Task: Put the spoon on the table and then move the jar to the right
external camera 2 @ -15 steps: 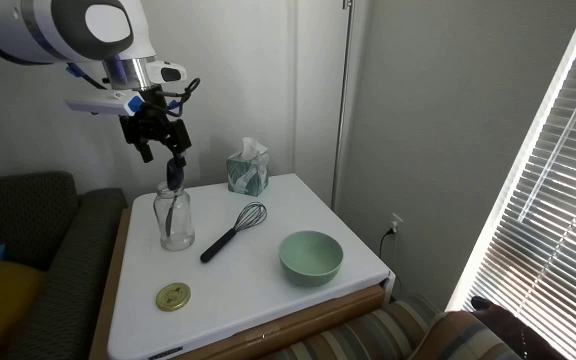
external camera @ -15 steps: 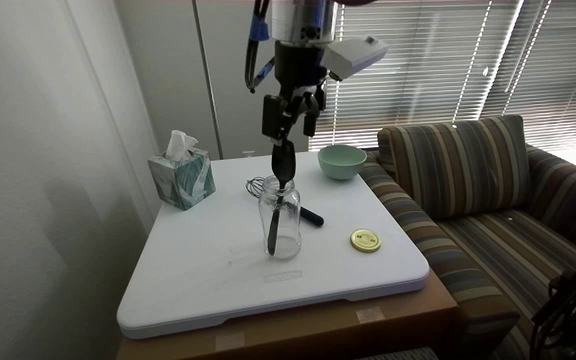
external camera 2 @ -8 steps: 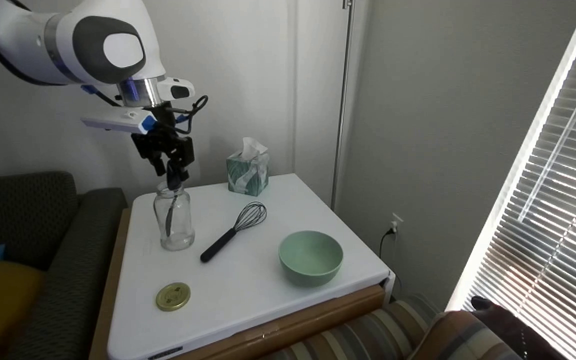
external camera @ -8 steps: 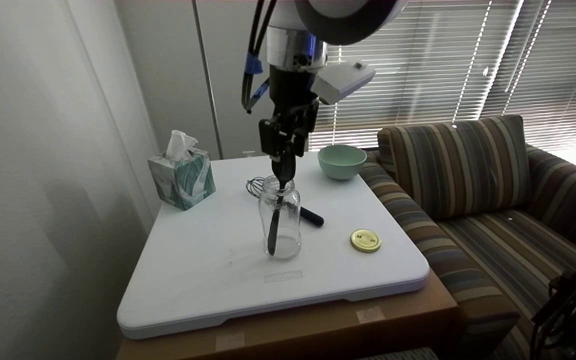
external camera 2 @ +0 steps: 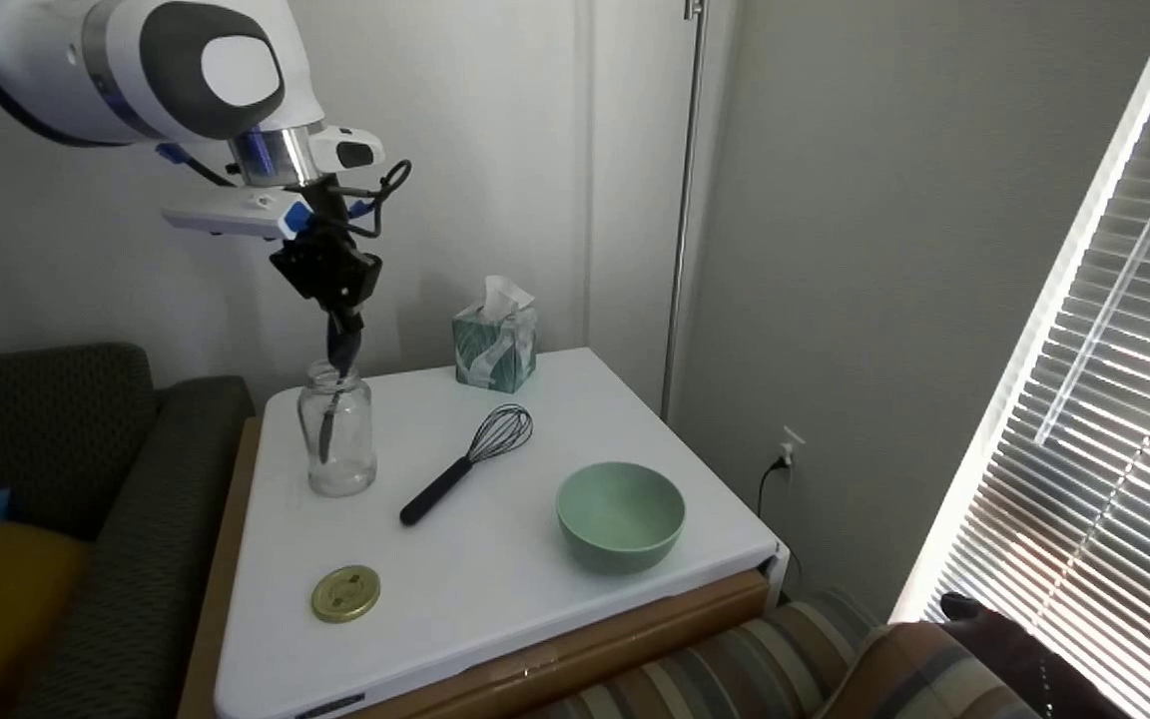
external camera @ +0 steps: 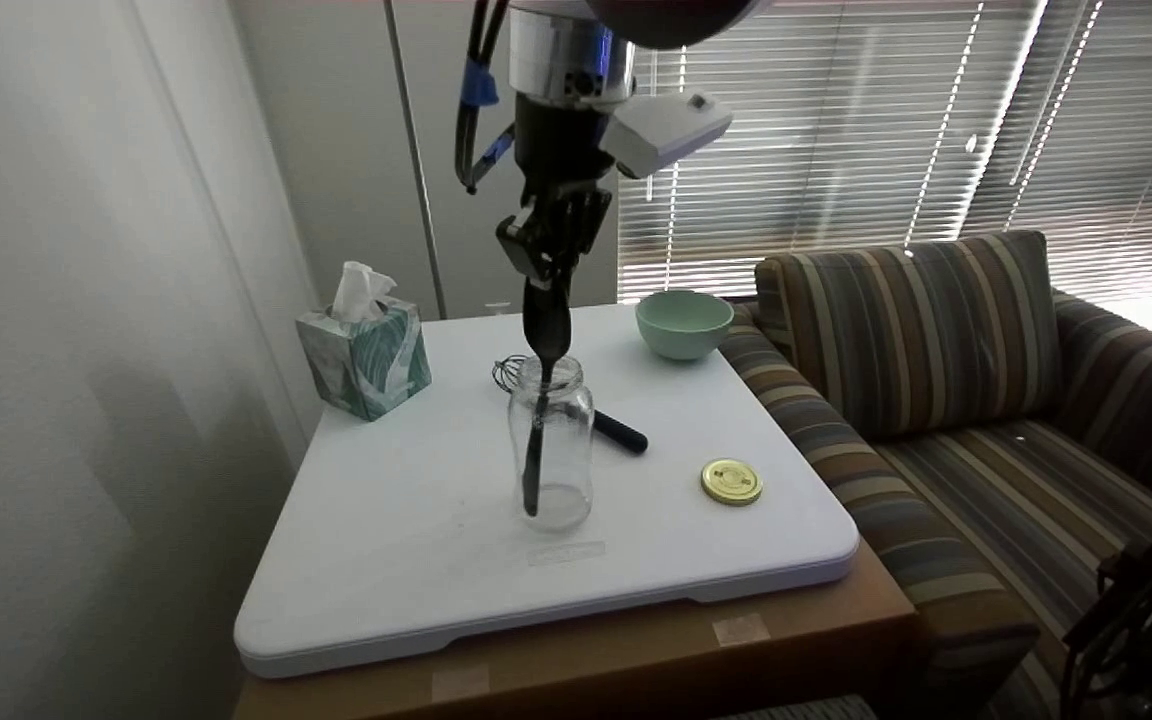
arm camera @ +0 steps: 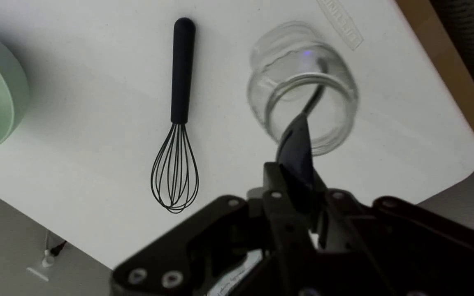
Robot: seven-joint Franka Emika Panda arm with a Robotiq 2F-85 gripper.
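- The fingers (arm camera: 274, 187) are closed on the head of the spoon (external camera: 547, 325), one on each side, above the rim of the jar (external camera: 568, 460).
- The spoon stands head up, its handle running down through the jar's mouth; the tip lies close to the jar's floor, though whether it touches cannot be told.
- The jar looks upright on the table (external camera: 386, 550), near the middle of the edge that carries the embossed label (external camera: 566, 553).
- Done, by the look of it: the grip on the spoon. The handle is not yet out of the jar.
- Left of the first part: lift the handle clear of the rim, lay the spoon on the table and let go.
- Left of the second part: all of the jar's move to the right, which by the task's order should wait until the spoon is down.
- In an exterior view, the lid (external camera: 732, 481) lies near the table's right edge and the bowl (external camera: 684, 328) stands by the far right corner.
- The whisk (external camera 2: 465, 463) lies beside the jar, apart from it, farther from the labelled edge.
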